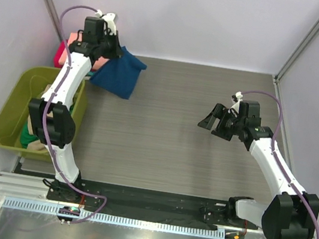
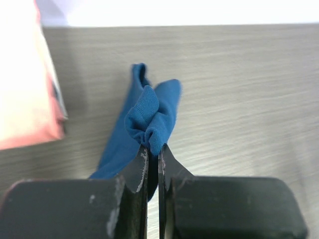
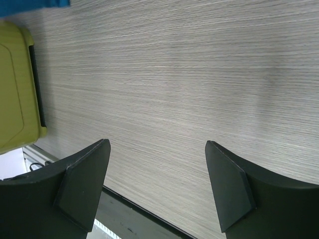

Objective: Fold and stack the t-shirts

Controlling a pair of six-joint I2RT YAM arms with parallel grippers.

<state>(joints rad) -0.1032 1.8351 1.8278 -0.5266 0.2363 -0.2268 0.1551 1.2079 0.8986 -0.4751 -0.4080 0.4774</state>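
Blue shirt point(image 1: 120, 74) was clamped in left jaws, just beyond tub point(image 1: 6, 119) | right jaws were seen apart, empty | pink pile point(image 1: 65, 50) was stacked beyond tub | shirts in tub point(image 1: 30, 138) were judged left to fold.

Top view: left pincer point(image 2: 153, 150) tips hidden under the wrist block, so the grip on the blue t-shirt point(image 1: 120, 74) can't be checked there. The shirt's 10 o'clock corner is covered by the left arm point(image 1: 72, 78). Mostly behind that arm at 10 o'clock: pink and red t-shirt pile point(image 1: 62, 54) (how many shirts, can't tell). Largely masked by the elbow at 8 o'clock: green and tan cloth point(image 1: 28, 134) in the tub point(image 1: 21, 94). Left wrist view: pink shirt cut by 9 o'clock edge, washed out, blurred; blue shirt's near end lost behind the pincer. Right wrist view: tub cut at 9 o'clock, blue shirt just a sliver at 11 o'clock edge.
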